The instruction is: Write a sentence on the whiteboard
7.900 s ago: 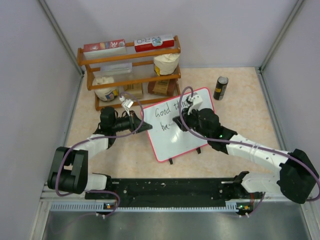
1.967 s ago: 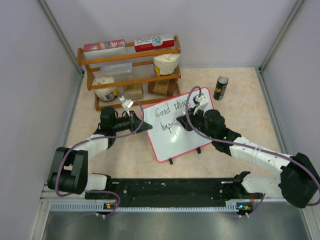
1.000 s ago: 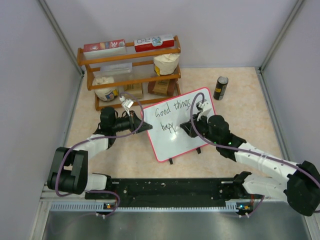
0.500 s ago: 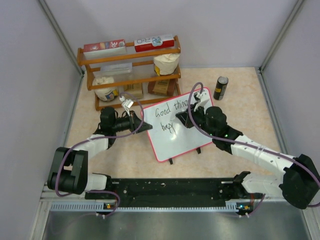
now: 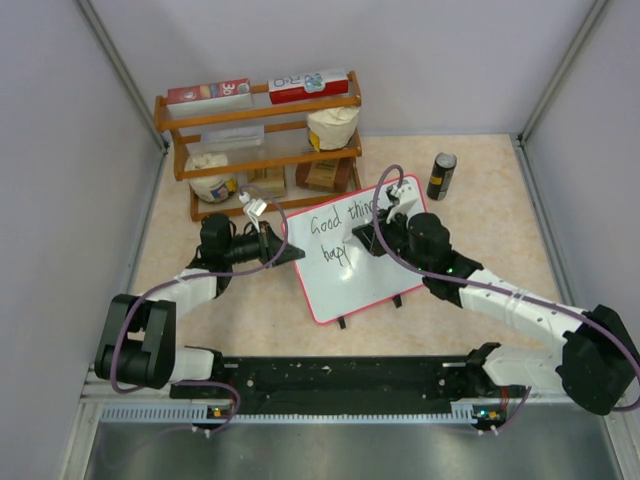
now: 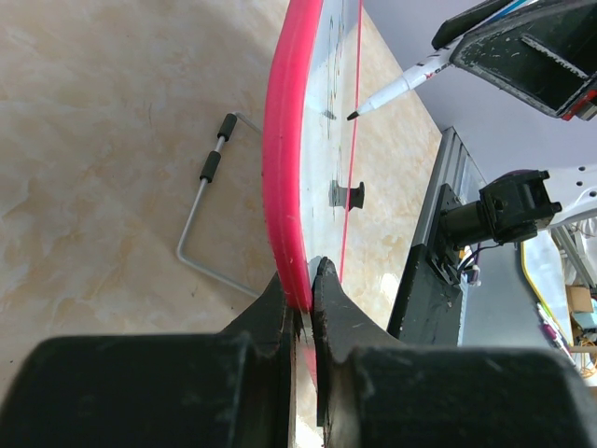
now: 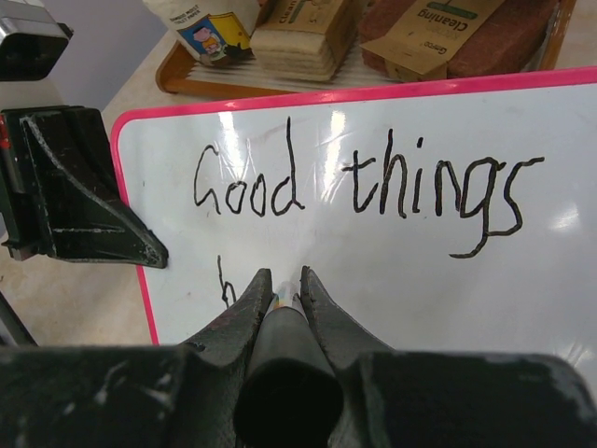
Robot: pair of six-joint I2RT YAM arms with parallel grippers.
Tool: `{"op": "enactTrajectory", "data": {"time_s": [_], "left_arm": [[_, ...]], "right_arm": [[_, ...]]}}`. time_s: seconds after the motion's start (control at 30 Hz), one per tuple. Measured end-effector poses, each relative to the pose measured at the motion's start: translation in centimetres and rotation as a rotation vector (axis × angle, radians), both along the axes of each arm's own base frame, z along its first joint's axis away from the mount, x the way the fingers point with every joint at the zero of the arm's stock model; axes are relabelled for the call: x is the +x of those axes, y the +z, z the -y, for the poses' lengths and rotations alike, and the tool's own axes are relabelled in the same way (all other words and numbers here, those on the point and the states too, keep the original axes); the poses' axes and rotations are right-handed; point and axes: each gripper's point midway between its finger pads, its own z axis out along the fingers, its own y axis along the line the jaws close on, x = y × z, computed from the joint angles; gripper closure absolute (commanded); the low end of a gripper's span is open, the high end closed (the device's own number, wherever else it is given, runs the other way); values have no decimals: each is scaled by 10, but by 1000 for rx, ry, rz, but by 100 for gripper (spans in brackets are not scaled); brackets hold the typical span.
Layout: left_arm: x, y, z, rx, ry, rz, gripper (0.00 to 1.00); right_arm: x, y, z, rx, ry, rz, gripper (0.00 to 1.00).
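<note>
While the board stands tilted near the middle of the tabletop, we see the left gripper clenched on its pink frame at the board's 9 o'clock edge. The right gripper comes in from 3 o'clock and is closed around a marker, hovering over the upper middle of the white face. From the left wrist view the marker's black tip sits just beside the surface; we cannot tell whether it touches. The sentence reads "Good things" on its top line, and a second line begins below at the board's left, partly hidden by the gripper. A wooden rack stands at 11 o'clock of the board, and a dark can at 1 o'clock.
</note>
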Motion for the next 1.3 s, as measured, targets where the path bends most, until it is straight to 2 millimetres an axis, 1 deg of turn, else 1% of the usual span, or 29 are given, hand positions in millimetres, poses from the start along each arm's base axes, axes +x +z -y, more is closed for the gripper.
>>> {"op": "enactTrajectory", "data": {"time_s": [0.2, 1.07, 1.3], "left_arm": [[0, 0, 0, 0, 0, -1, 100], [0, 0, 0, 1, 1, -1, 100], [0, 0, 0, 1, 1, -2, 100]], "right_arm": [[1, -8, -1, -13, -2, -14, 100], [4, -9, 2, -19, -23, -14, 100], [2, -12, 11, -38, -48, -11, 100]]}}
